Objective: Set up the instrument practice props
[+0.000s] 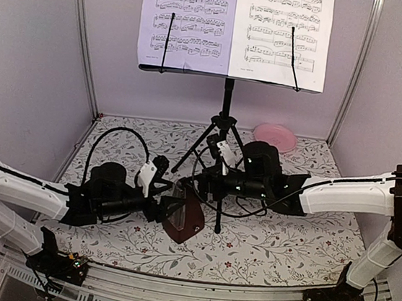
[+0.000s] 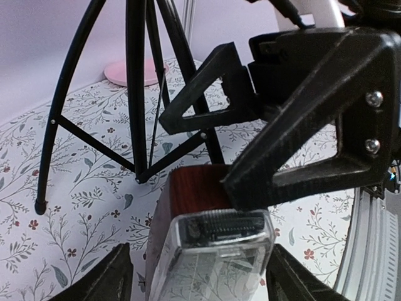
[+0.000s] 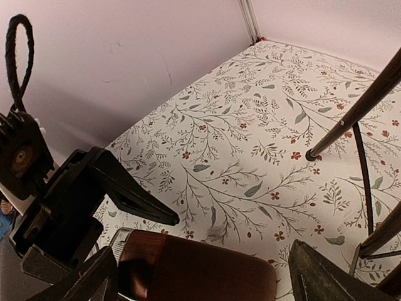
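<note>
The black music stand (image 1: 224,117) stands on its tripod at the back centre, with two white sheet-music pages (image 1: 187,20) (image 1: 288,31) on its desk. The dark red-brown metronome (image 1: 184,225) stands upright on the floral cloth between both arms. My left gripper (image 1: 168,203) is open and straddles the metronome's clear-fronted end (image 2: 216,251). My right gripper (image 1: 199,183) is open just above it. In the left wrist view one of the right gripper's fingers (image 2: 276,182) rests at the metronome's wood end (image 2: 191,191). In the right wrist view the metronome (image 3: 200,269) stands between my open fingers.
A pink round plate (image 1: 275,136) sits at the back right, behind the tripod legs (image 2: 135,94). One tripod foot (image 3: 310,155) rests on the cloth near my right gripper. Metal frame posts (image 1: 83,35) and walls close in the sides. Black cables loop over both wrists.
</note>
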